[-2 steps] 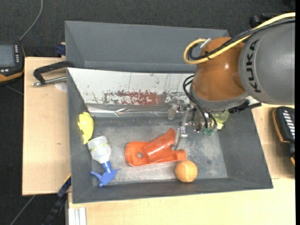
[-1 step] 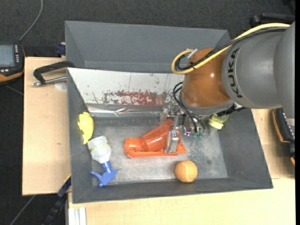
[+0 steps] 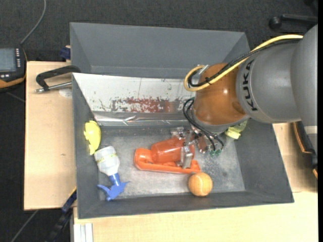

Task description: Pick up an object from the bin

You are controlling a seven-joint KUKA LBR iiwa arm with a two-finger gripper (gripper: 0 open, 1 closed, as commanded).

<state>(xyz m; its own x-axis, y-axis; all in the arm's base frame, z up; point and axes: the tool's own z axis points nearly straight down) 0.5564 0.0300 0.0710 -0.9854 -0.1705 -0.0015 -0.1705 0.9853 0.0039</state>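
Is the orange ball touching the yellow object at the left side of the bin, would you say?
No, the orange ball lies by the front wall of the bin, well apart from the yellow object at the left.

A grey metal bin has matt upper walls. Its inner back wall is bright and reflective with rough reddish blotches, and its floor is dull and speckled. Inside lie a glossy orange plastic piece, a matt, slightly fuzzy orange ball, a smooth yellow plastic thing and a white-and-blue plastic thing. The arm is smooth grey, and its orange cover shines.
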